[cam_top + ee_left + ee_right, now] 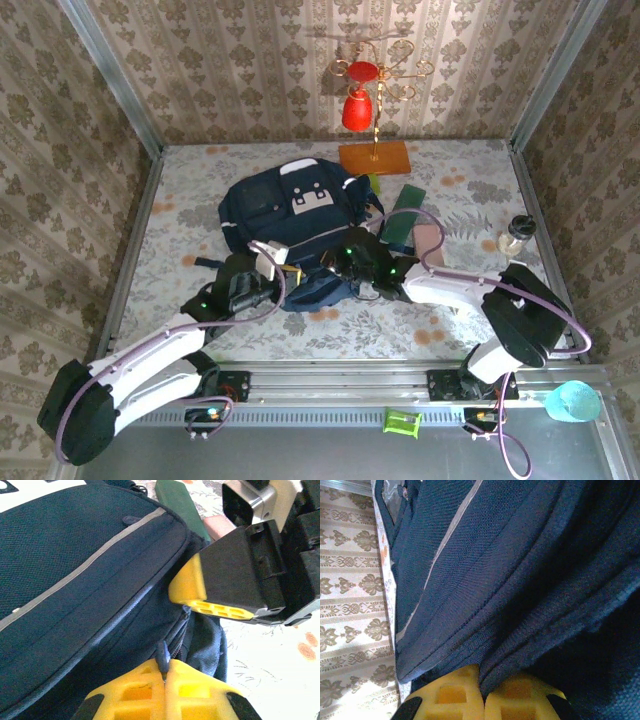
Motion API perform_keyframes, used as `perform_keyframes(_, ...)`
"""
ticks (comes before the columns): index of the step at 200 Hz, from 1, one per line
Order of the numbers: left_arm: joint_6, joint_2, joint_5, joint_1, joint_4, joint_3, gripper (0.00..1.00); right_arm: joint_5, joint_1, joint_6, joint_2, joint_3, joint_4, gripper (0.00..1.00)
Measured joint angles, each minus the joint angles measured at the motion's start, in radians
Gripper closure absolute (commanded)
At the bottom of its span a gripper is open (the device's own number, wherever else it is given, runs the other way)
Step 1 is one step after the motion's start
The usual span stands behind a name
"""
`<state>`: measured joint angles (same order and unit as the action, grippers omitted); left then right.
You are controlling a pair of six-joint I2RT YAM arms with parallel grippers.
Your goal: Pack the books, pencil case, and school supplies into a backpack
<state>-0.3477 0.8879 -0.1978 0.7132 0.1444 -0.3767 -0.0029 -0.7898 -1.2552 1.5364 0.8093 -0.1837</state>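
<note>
The navy backpack (290, 205) lies in the middle of the table, and both grippers meet at its near edge. My left gripper (165, 674) is shut on the dark zip pull (163, 655) of the backpack (75, 580); from above it sits at the bag's near-left side (272, 268). My right gripper (485, 684) is shut on a fold of the backpack's fabric (520, 605), at the near-right side (352, 262). School supplies lie right of the bag: a dark green piece (408, 200) and a pink piece (429, 240). The books and pencil case are hidden or out of view.
An orange slab (375, 157) with a gold stem and red bell stands behind the backpack. A small jar (515, 235) stands near the right wall. A cyan cup (572, 400) and a green item (402, 422) sit by the front rail.
</note>
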Motion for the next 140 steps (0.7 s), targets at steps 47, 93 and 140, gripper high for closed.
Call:
perform_keyframes(47, 0.001, -0.042, 0.038, -0.028, -0.042, 0.006, 1.0, -0.001, 0.041, 0.021, -0.063, -0.052, -0.014, 1.0)
perform_keyframes(93, -0.014, -0.131, 0.039, -0.113, -0.092, 0.035, 1.0, -0.001, 0.079, 0.026, -0.107, -0.079, -0.023, 1.0)
perform_keyframes(140, -0.026, -0.193, 0.064, -0.24, -0.156, 0.041, 1.0, -0.022, 0.093, 0.05, -0.109, -0.078, -0.023, 1.0)
